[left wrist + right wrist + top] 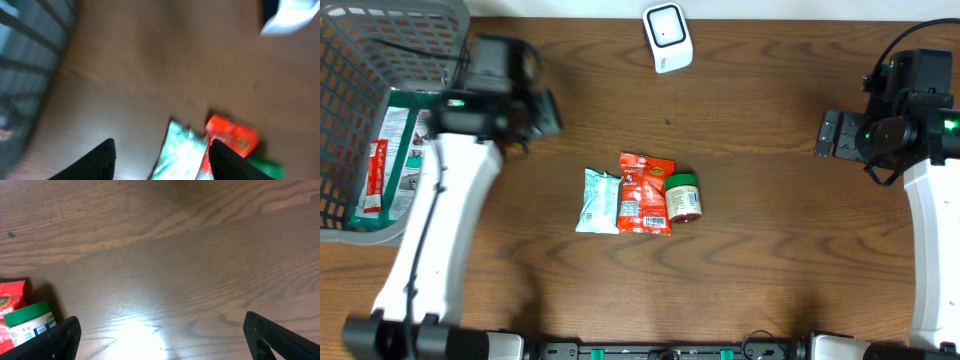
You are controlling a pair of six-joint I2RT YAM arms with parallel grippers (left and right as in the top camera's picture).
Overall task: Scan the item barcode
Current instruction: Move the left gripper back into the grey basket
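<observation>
Three items lie side by side mid-table: a pale mint packet [597, 201], a red packet [645, 193] and a small green-lidded jar [683, 195]. The white scanner [667, 37] stands at the table's far edge. My left gripper [542, 112] hovers beside the basket, up and left of the items. The blurred left wrist view shows this gripper [162, 145] open and empty, with the mint packet [182, 152] and red packet [232, 137] ahead. My right gripper [832, 135] is far right; it [162, 325] is wide open over bare wood, the jar [30, 322] at its left.
A grey wire basket [345, 90] holding packaged goods sits at the left edge, close to my left arm. Dark wood table [770, 250] spreads between the items and the right arm.
</observation>
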